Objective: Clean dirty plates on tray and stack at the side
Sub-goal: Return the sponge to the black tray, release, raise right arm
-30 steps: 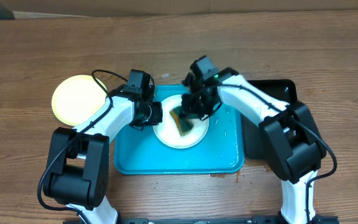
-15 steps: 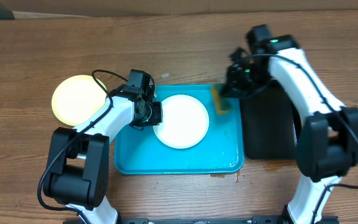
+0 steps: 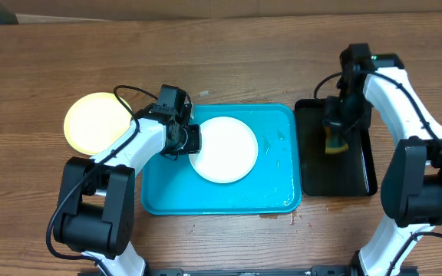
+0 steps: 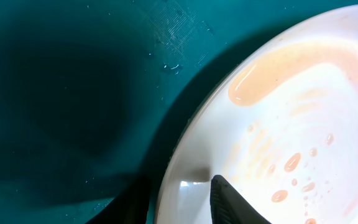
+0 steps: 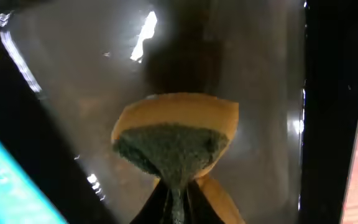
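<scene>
Wooden bench (image 3: 221, 61) beneath both arms. On it, large turquoise tray (image 3: 275, 180), directly under left end effector (image 3: 192, 141), well off to the side of right end effector (image 3: 336, 130). Black tray (image 3: 359, 172) straight below right end effector, alongside turquoise tray. White plate (image 3: 225, 153) flat in turquoise tray, rim straddled by part-open left end effector: one finger (image 4: 229, 202) on top, the other beneath. Orange smear (image 4: 291, 62) and droplets just ahead of that finger. Pale yellow-green plate (image 3: 90, 121) on bench back behind left end effector, outside turquoise tray. Right end effector closed tight on green-and-yellow sponge (image 5: 173, 146), over black tray; touching or just above, cannot tell.
</scene>
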{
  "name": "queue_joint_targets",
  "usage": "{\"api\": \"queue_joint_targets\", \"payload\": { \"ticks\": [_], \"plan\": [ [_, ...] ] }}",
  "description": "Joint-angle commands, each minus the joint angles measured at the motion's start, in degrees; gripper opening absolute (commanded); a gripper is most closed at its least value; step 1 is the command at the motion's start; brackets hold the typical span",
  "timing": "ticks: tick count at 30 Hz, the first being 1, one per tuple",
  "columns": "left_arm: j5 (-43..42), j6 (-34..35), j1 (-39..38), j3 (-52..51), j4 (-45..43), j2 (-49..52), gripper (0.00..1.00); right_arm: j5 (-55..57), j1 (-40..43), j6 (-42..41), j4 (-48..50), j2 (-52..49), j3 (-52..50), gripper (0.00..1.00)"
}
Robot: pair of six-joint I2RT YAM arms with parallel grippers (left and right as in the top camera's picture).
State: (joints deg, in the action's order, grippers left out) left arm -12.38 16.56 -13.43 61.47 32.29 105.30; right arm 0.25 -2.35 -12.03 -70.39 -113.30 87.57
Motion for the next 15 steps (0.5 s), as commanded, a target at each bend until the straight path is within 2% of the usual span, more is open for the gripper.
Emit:
{"api": "queue_joint_targets", "payload": {
  "ticks": [1,3,4,7,8,15],
  "plan": [
    [0.81,0.15,-0.26,-0.26,0.46,1.14,0.35,2.51,-0.31,-0.61,2.4,1.42,-2.6,0.08],
    [0.81,0.15,-0.26,-0.26,0.46,1.16,0.35,2.49,-0.31,-0.61,3.63,1.42,-3.65,0.21],
    [0.81,0.15,-0.26,-0.26,0.46,1.14,0.35,2.47,-0.31,-0.63,4.0,1.42,-3.96,0.37],
    [0.81,0.15,-0.26,-0.28,0.48,1.16,0.35,1.73,-0.26,-0.59,4.07,1.44,-3.67,0.68],
    [0.81,0.15,-0.26,-0.28,0.5,1.16,0.35,0.81,-0.02,-0.61,3.45,1.44,-3.06,0.74],
    [0.79,0.17,-0.28,-0.28,1.75,1.16,0.33,-7.06,7.96,-0.61,-0.37,1.44,6.25,0.75]
  ]
}}
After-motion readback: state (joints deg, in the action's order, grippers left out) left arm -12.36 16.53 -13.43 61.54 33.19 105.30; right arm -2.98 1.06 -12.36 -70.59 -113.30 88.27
